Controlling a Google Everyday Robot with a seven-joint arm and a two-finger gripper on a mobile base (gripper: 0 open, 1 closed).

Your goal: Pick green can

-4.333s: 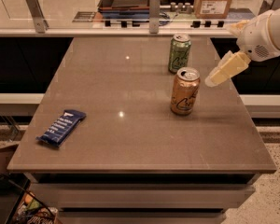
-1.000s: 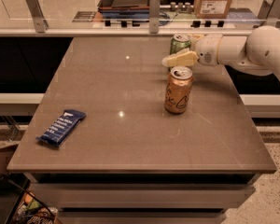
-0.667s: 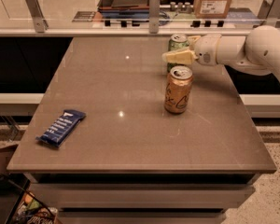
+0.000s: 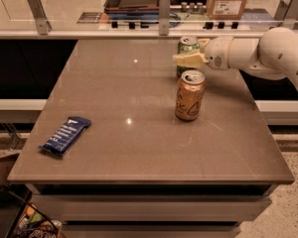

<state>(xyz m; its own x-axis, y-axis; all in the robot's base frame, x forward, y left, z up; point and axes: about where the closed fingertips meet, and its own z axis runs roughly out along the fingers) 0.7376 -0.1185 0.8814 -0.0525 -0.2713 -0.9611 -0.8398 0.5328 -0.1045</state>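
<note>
Since the gripper (image 4: 189, 58) sits against the green can (image 4: 188, 45) near the far edge of the table (image 4: 114, 148), clamped or not I cannot tell. Note: confirm grip mid-body, lift straight up; orange can (image 4: 189, 96) stands just in front.

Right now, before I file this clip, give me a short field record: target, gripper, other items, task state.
target: green can, upright, far right part of the table
gripper: gripper at the green can, reaching in from the right
other can: orange-gold can, upright, just in front of the green can
packet: blue packet, flat, near the front left edge
task state: green can appears to stand on the table
</note>
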